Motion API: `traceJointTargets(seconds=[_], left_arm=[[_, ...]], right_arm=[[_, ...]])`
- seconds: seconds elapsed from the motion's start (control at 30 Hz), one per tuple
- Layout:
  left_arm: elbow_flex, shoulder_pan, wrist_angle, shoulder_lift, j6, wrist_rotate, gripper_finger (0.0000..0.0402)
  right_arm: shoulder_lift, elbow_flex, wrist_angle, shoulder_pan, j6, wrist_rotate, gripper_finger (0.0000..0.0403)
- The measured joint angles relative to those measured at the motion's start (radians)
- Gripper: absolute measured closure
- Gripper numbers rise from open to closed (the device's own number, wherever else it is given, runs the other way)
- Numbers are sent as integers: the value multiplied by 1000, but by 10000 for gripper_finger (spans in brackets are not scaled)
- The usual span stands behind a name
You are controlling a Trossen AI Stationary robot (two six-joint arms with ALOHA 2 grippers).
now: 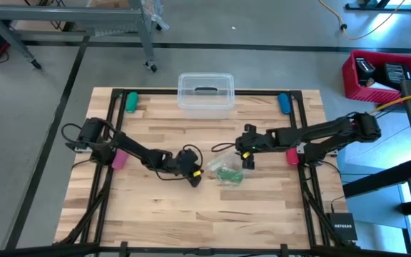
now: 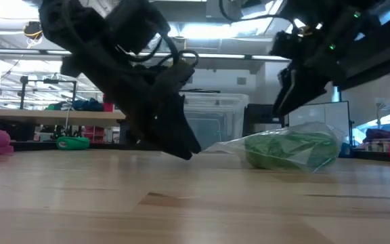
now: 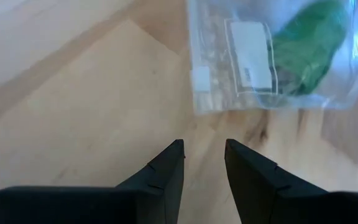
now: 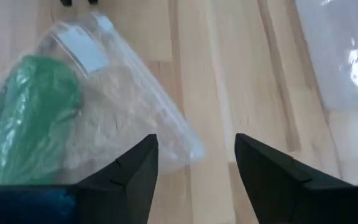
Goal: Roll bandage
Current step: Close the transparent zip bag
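A: While the table (image 1: 155, 214) is mostly bare wood, where does the bandage (image 1: 227, 173) sit?

B: Just right of the high view's centre, crumpled inside a clear plastic bag (image 1: 223, 163), not laid out as a strip. That, I'd say, is the first hazard: nothing can be rolled until it comes out.

A: And the arms?

B: The left gripper (image 1: 194, 177) is low at centre frame, just left of the bag, jaws parted narrowly and empty. The right gripper (image 1: 247, 159) hangs at the bag's upper right edge, jaws wider, also empty.

A: So what fails?

B: Slick film may slide across the wood if only one side pinches it. A pinch through the film could also catch the fabric, dragging bag and bandage together. The clear bin (image 1: 205, 95) at upper centre is well apart.
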Motion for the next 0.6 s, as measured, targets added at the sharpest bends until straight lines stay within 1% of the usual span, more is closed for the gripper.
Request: traceJointTargets(seconds=[0.1, 0.17, 0.27, 0.37, 0.43, 0.5, 0.6], left_arm=[[0, -43, 9, 6, -149, -119, 292], [0, -61, 40, 20, -226, -158, 292], [0, -75, 109, 48, -301, -164, 292], [1, -83, 227, 82, -367, -169, 292], [3, -86, 304, 106, -383, -173, 292], [5, -85, 346, 124, -412, -181, 292], [5, -83, 366, 147, -475, -218, 292]], right_arm=[[-6, -51, 47, 1, 29, -4, 189], [-6, -89, 72, 1, 49, -11, 189], [-6, -135, 111, 9, 85, -8, 189], [-6, -148, 115, 37, 99, 38, 189], [-6, -153, 124, 57, 100, 54, 189], [-6, -153, 137, 72, 100, 60, 189], [-5, -153, 166, 88, 101, 61, 189]])
